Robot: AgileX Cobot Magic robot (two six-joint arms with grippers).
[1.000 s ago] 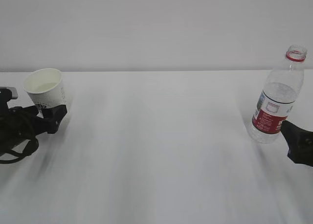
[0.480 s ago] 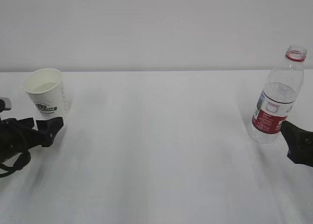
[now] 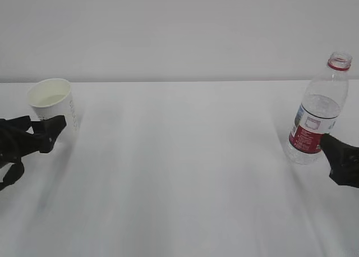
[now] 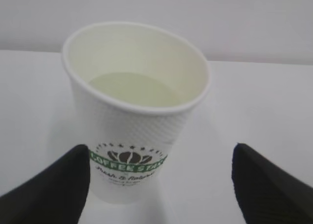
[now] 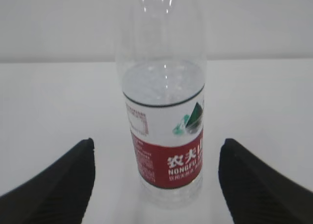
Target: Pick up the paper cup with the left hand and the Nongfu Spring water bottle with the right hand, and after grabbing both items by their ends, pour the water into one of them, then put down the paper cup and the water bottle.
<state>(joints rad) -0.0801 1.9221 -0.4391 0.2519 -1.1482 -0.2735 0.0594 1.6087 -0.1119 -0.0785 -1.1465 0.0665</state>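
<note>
- Exterior view: the paper cup stands upright on the white table at the far left, and the Nongfu Spring water bottle stands upright at the far right, well apart from the cup.
- The left hand sits low at the left edge, its black fingers at the level of the cup's lower wall, in front of the cup from this angle.
- Left wrist view: the jaws are spread wide — one finger just beside the cup's lower left wall, perhaps touching it, the other well off to the right with bare table between. Nothing is pinched.
- The cup shows a green logo on its side, and the water lies partway up its cream inside.
- The right hand reaches in from the right edge, one black finger at the bottle's lower right side.
- Right wrist view: the jaws are spread, with the bottle centred between them — clear gaps on both sides, neither finger touching it.
- The bottle has no cap; water fills its lower part to just above the red-and-white label.
</note>
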